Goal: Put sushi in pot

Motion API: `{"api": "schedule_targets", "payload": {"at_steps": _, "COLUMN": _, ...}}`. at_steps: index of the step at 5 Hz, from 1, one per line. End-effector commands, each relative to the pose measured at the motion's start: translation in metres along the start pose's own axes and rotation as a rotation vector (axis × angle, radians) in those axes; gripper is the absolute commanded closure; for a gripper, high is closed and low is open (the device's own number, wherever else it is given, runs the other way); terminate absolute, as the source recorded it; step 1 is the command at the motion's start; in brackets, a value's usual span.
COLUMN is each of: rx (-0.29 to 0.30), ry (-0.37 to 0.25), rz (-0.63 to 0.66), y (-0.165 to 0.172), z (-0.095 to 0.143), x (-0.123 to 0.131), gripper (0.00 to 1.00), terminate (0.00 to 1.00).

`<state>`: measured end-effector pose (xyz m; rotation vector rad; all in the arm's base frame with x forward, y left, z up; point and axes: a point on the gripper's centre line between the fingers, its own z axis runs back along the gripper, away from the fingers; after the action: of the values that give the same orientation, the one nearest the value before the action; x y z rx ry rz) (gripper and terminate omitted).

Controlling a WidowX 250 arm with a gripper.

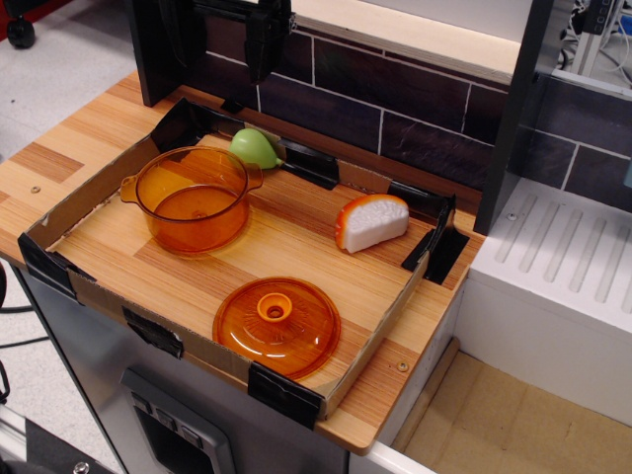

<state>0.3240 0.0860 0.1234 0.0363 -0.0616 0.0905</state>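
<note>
The sushi point(372, 222), a white wedge with an orange band on its curved edge, lies on the wooden tray floor at the right, near the tray's right wall. The pot point(192, 197), round, translucent orange with two small side handles, stands upright and empty at the tray's left. My gripper point(267, 44) is a dark shape at the top of the view, high above the tray's back wall, behind the pot and far from the sushi. Its fingers are dark against a dark background, so I cannot tell how they stand. It holds nothing that I can see.
A flat orange lid with a knob point(276, 324) lies at the tray's front. A green pear-shaped toy point(255, 147) sits behind the pot at the back wall. The low cardboard tray wall point(91, 296) with black tape corners surrounds everything. A dark tiled wall point(395, 99) stands behind.
</note>
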Motion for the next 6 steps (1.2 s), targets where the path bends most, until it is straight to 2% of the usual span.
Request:
{"api": "schedule_targets", "payload": {"at_steps": 1, "rx": 0.0, "ry": 0.0, "rz": 0.0, "y": 0.0, "z": 0.0, "x": 0.0, "gripper": 0.0, "terminate": 0.0}}
{"api": "schedule_targets", "payload": {"at_steps": 2, "rx": 0.04, "ry": 0.024, "rz": -0.191, "y": -0.028, "z": -0.004, "x": 0.007, "gripper": 0.0, "terminate": 0.0}}
{"api": "schedule_targets", "payload": {"at_steps": 4, "rx": 0.011, "ry": 0.082, "rz": -0.423, "y": -0.089, "z": -0.037, "x": 0.005, "gripper": 0.0, "terminate": 0.0}}
{"api": "schedule_targets", "payload": {"at_steps": 6, "rx": 0.007, "ry": 0.062, "rz": -0.482, "y": -0.119, "z": -0.065, "x": -0.001, "gripper": 0.0, "terminate": 0.0}}
